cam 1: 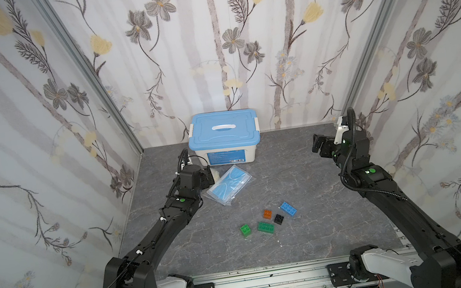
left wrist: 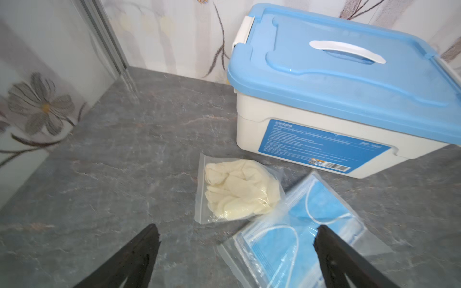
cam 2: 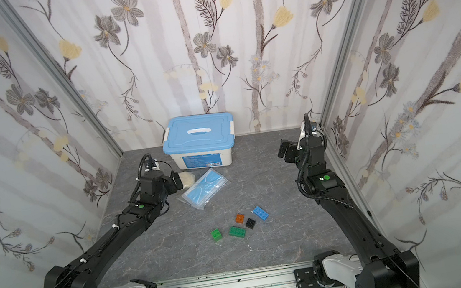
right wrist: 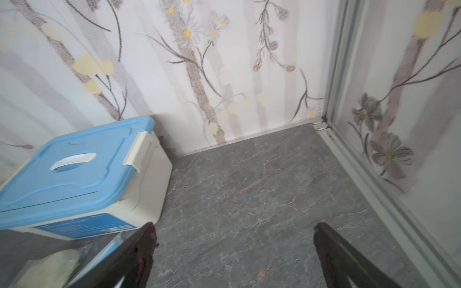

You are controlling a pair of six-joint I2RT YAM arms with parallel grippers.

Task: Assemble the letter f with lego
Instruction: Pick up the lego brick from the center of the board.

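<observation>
Evidently the left claw (left wrist: 238, 228) and right claw (right wrist: 233, 225) gaped wide, empty; five studded plastic lego bricks (cam 1: 279, 219) lay at the grey desk's (cam 1: 305, 177) six o'clock; we judged them light, rigid, best pinched by their side walls.

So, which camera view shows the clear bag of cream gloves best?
The left wrist view: the gloves bag lies whole and sharp there. Both top views show only a small pale sliver of it. The right wrist view gives a blurred pale patch, perhaps it.
</observation>
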